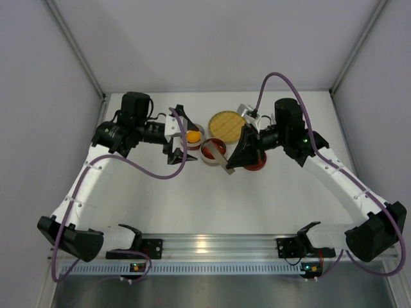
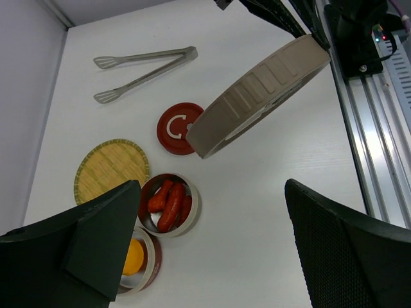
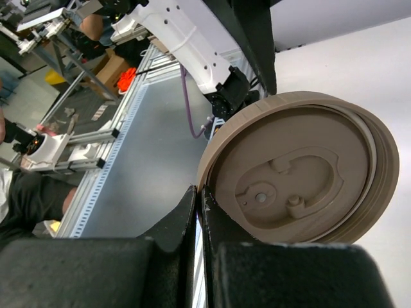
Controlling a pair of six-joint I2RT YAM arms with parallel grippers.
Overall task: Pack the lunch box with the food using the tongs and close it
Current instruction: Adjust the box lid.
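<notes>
The lunch box stands as two open round tins: one [image 2: 187, 212] holds the red food pieces [image 2: 168, 204], the other [image 2: 149, 266] holds the orange ball [image 2: 133, 256]. My left gripper [image 2: 212, 253] hangs open above the table just beside them, one finger [image 2: 90, 247] covering part of the ball tin. My right gripper [image 3: 200, 199] is shut on the rim of the beige round lid [image 3: 295, 186], which it holds tilted in the air [image 2: 257, 96] over the red-piece tin [image 1: 212, 151]. The silver tongs [image 2: 144, 67] lie on the table, untouched.
A red cap [image 2: 178, 128] lies flat between the tongs and the tins. The woven yellow plate [image 2: 110, 168] sits beside the tins. Grey walls close the table at the back and sides; the aluminium rail [image 1: 205, 247] runs along the near edge.
</notes>
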